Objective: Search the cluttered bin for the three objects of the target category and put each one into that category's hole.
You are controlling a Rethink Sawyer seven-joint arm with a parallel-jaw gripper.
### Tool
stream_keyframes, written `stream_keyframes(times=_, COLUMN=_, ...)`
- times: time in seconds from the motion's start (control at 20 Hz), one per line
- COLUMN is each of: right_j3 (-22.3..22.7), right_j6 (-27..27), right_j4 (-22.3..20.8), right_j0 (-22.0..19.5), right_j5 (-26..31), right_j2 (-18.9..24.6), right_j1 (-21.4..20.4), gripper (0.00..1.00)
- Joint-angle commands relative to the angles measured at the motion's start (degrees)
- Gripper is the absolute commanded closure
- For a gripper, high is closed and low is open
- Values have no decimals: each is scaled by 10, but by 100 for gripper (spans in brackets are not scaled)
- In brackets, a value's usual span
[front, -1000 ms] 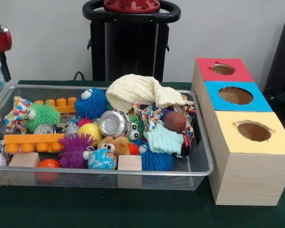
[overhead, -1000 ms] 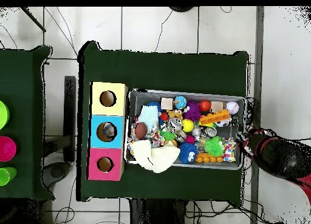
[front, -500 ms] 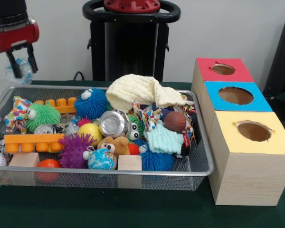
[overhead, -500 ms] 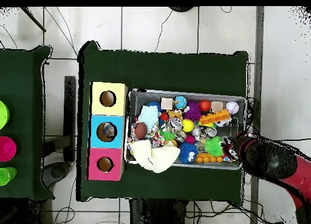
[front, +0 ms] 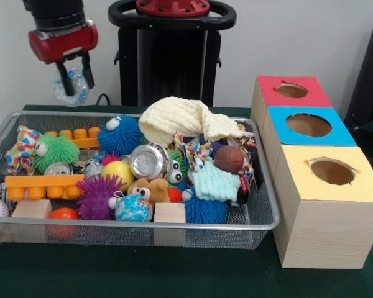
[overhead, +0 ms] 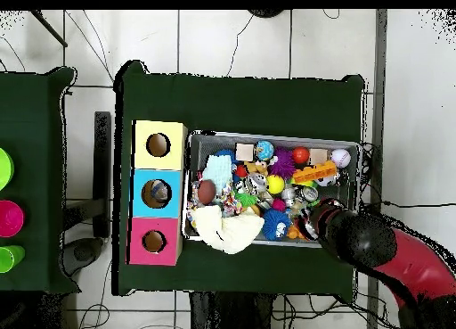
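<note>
Now, at the frame's lower edge, the green bench (front: 143, 276) carries the mesh bin (front: 261, 214), unchanged: two wooden blocks (front: 170, 213), two orange bricks (front: 43, 184), two crushed cans (front: 148, 161) among balls and spiky toys. Right of it stand three boxes (front: 326, 205), yellow, blue, red, each with one hole. Upper left, the gripper (front: 74, 69) has moved rightward since half a second ago, jaws clamped on a crumpled clear plastic piece (front: 69, 89) above the bin's far rim.
</note>
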Motion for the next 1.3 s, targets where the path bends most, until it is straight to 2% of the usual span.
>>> stream_keyframes(times=0.05, right_j3=71, right_j6=218, right_j4=48, right_j0=39, right_j5=-42, right_j2=-37, right_j1=-31, gripper=100)
stream_keyframes(times=0.45, right_j3=87, right_j6=272, right_j4=94, right_j0=113, right_j5=-45, right_j2=-69, right_j1=-52, gripper=100)
stream_keyframes(times=0.7, right_j3=97, right_j6=308, right_j4=122, right_j0=166, right_j5=-36, right_j2=-98, right_j1=-79, gripper=100)
stream_keyframes(times=1.3, right_j3=112, right_j6=422, right_j4=177, right_j0=302, right_j5=-97, right_j2=-153, right_j1=-62, gripper=100)
